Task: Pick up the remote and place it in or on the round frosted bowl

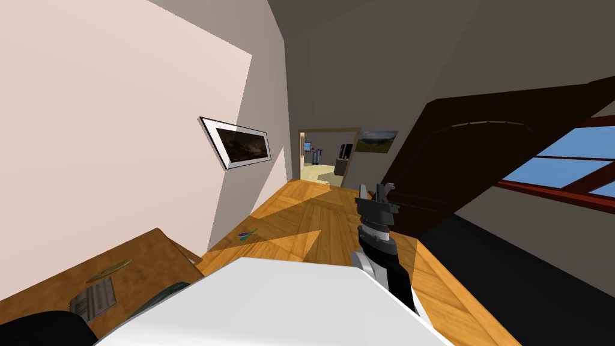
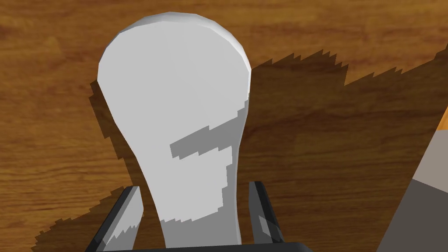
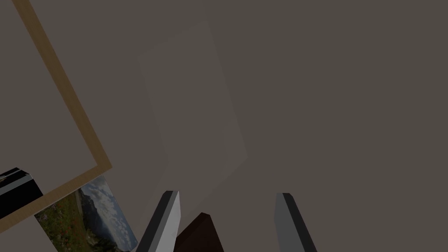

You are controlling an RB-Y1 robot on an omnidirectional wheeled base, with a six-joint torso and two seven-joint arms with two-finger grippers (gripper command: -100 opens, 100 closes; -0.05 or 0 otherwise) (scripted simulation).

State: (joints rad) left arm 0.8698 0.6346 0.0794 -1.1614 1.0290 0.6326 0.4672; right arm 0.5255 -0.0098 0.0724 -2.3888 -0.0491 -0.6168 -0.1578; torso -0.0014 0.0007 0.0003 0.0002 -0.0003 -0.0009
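Remote (image 2: 175,109) is plain white, with a fat round end and a thin neck, and it lies on the brown wooden worktop (image 2: 65,52). The left pincer (image 2: 195,186) is let go, with one finger on each side of the thin neck (very near, with a small gap both sides). Dark jagged shadows fall on the wood around them. Past the worktop's edge is a strip of orange floor (image 2: 442,120). From the head, a flat grey ribbed thing (image 1: 93,298) and a thin greenish strip (image 1: 109,271) lie on the worktop. A little teal and purple thing (image 1: 246,234) sits on the floor. The right pincer (image 3: 227,193) is held up in front, spread apart and holding nothing.
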